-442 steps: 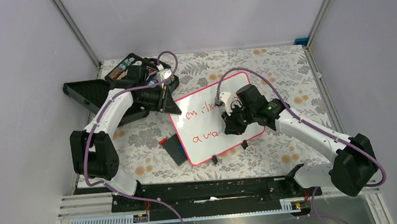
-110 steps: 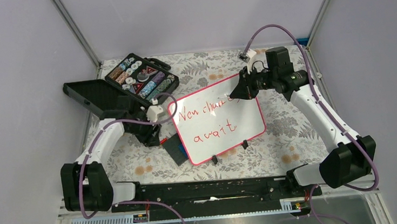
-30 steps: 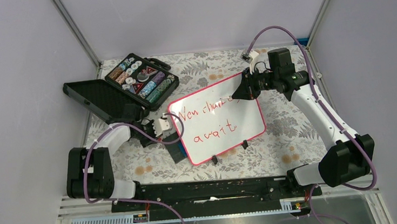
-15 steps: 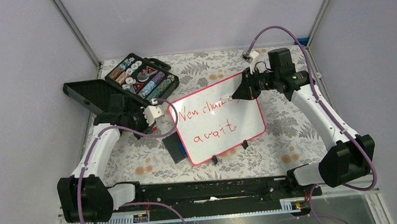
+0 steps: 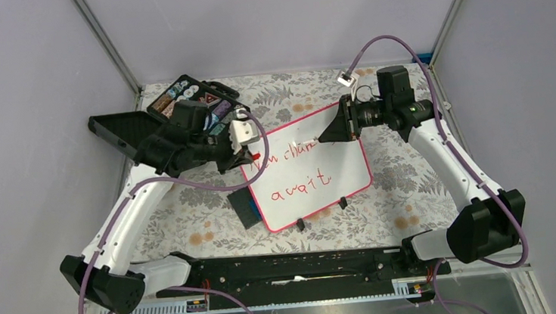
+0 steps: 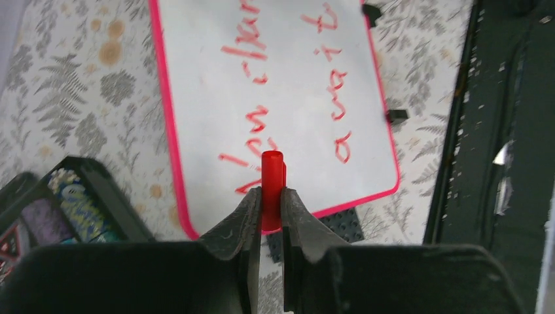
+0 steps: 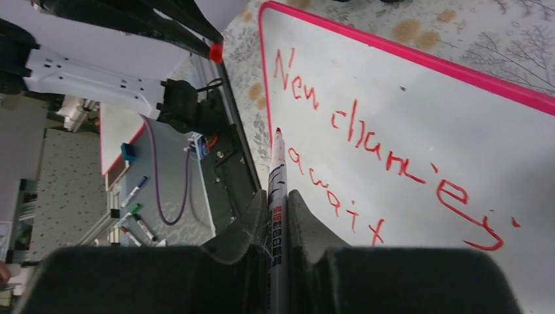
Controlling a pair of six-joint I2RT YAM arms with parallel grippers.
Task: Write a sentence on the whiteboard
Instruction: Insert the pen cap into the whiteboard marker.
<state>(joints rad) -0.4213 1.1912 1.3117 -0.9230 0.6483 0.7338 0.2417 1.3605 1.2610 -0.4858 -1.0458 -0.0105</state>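
Observation:
The whiteboard (image 5: 346,168) lies tilted on the floral table, and its pink-red frame shows in both wrist views (image 6: 196,78) (image 7: 419,91). The sentence (image 5: 290,154) is red handwriting, "New chimes" above "await" (image 7: 366,137) (image 6: 337,108). My right gripper (image 5: 331,135) (image 7: 277,196) is shut on a white marker (image 5: 308,141) (image 7: 275,180) and hangs over the board's top edge. The marker's red tip points left. My left gripper (image 5: 249,156) (image 6: 270,194) is shut on a red cap (image 6: 271,186) (image 7: 215,51) over the board's upper left corner. A gap separates cap and tip.
An open black case (image 5: 196,103) of colourful small parts stands at the back left, partly hidden by my left arm, with its lid (image 5: 122,132) flat beside it. A dark grey plate with blue blocks (image 5: 244,208) lies against the board's left edge. Two black clip feet (image 5: 300,223) sit on the board's near edge.
My left arm has risen from the table beside the grey plate and swung up and right, carrying the red cap over the board's upper left corner. The right arm has also risen.

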